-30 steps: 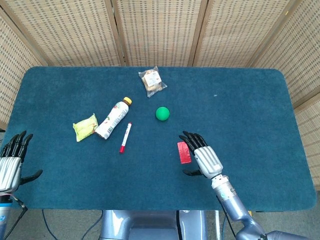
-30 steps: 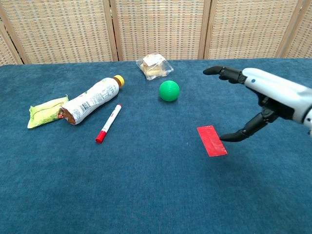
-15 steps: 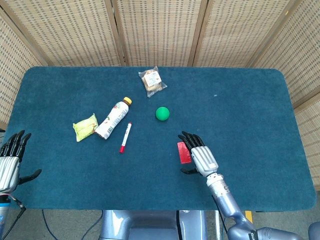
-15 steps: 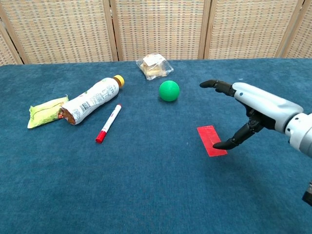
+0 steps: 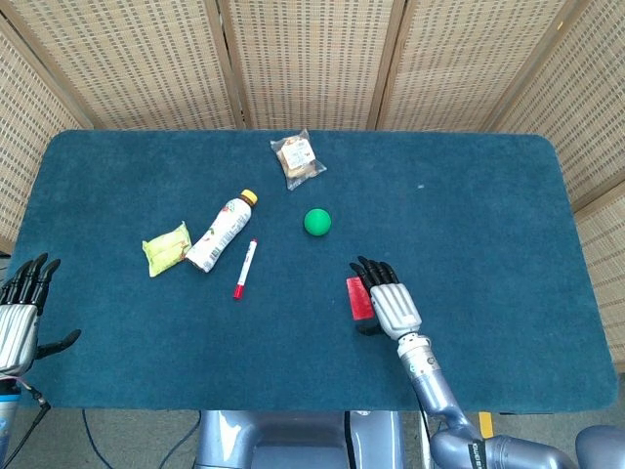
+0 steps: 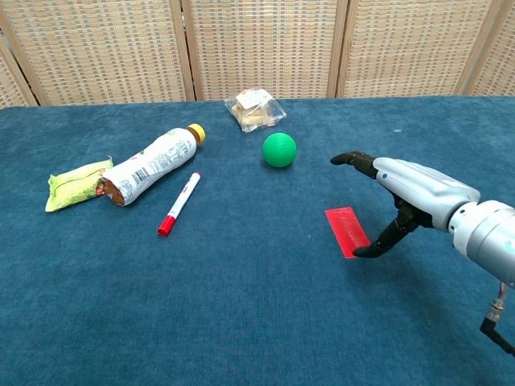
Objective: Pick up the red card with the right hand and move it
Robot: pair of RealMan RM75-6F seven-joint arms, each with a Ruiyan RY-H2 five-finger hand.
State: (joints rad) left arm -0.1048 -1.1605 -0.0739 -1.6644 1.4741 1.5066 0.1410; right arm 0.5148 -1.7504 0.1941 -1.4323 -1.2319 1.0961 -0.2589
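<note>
The red card [image 5: 356, 298] [image 6: 345, 230] lies flat on the blue table [image 5: 479, 205], front of centre. My right hand [image 5: 390, 302] [image 6: 405, 188] hovers low at the card's right edge, fingers spread over its far side. In the chest view the thumb tip rests at the card's near right corner. The card stays flat on the cloth, and in the head view the hand covers its right part. My left hand [image 5: 20, 309] hangs with fingers apart off the table's front left corner, holding nothing.
A green ball [image 5: 316, 222] [image 6: 279, 149] sits just beyond the card. To the left lie a red-capped marker [image 5: 244, 268] [image 6: 179, 203], a bottle on its side [image 5: 220, 233] [image 6: 149, 166] and a yellow packet [image 5: 167, 247] [image 6: 76, 182]. A clear snack bag [image 5: 298, 158] [image 6: 255, 110] lies at the back.
My right hand has sunk lower and drawn in towards the card, its thumb sliding from beside the card to its near right corner. The card and left hand have not moved.
</note>
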